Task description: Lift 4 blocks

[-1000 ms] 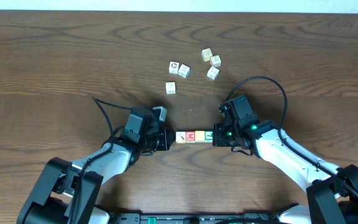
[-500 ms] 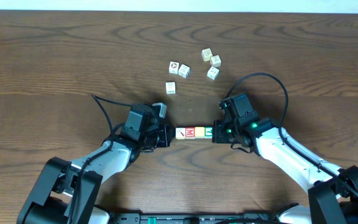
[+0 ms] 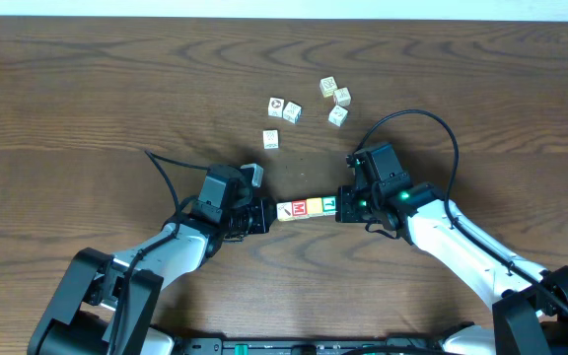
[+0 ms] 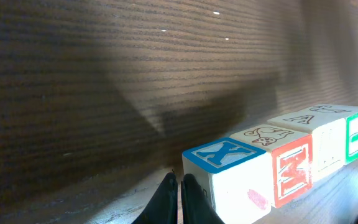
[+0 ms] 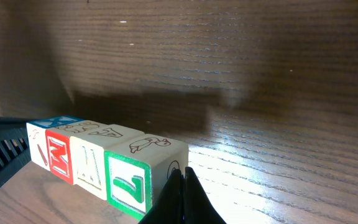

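Four blocks (image 3: 309,208) form one tight row between my two grippers: pale with a dark mark, red, yellow, green from left to right. My left gripper (image 3: 270,214) is shut and its tips press the row's left end. My right gripper (image 3: 340,205) is shut against the green end. In the left wrist view the shut gripper (image 4: 179,186) touches the blue-topped block (image 4: 229,171), beside the red-lettered one (image 4: 294,171). From the right wrist, my gripper (image 5: 183,180) pushes on the green block (image 5: 129,182). The row casts a separate shadow on the table (image 5: 278,155) and looks raised off it.
Several pale cream cubes with small pictures lie scattered behind the row, a left group (image 3: 282,108) and a right group (image 3: 336,99). A black cable (image 3: 432,123) loops above my right arm, and another cable (image 3: 166,173) trails by my left arm.
The row and both grippers have shifted slightly toward the far side in the overhead view. The row now tilts a little, its right end farther up.
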Robot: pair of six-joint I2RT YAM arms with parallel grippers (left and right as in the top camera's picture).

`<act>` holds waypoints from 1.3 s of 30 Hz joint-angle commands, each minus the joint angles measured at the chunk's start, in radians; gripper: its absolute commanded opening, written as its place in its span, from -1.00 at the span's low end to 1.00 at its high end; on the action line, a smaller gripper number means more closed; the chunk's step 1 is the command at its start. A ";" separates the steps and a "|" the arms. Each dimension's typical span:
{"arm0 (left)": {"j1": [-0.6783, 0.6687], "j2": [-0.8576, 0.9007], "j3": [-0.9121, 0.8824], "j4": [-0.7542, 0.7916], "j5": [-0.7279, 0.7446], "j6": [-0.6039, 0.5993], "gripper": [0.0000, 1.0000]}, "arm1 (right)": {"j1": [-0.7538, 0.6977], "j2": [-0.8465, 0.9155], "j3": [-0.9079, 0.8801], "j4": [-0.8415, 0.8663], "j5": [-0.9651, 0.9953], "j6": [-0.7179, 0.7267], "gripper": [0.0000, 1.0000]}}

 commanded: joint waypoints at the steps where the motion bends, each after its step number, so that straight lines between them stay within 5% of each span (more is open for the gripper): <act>1: -0.036 -0.004 0.060 0.034 0.205 -0.005 -0.86 | 0.043 -0.012 0.039 0.019 -0.241 -0.012 -0.98; 39: -0.036 -0.043 0.089 0.034 0.205 -0.009 -0.86 | 0.043 -0.012 0.066 -0.018 -0.238 -0.025 -0.97</act>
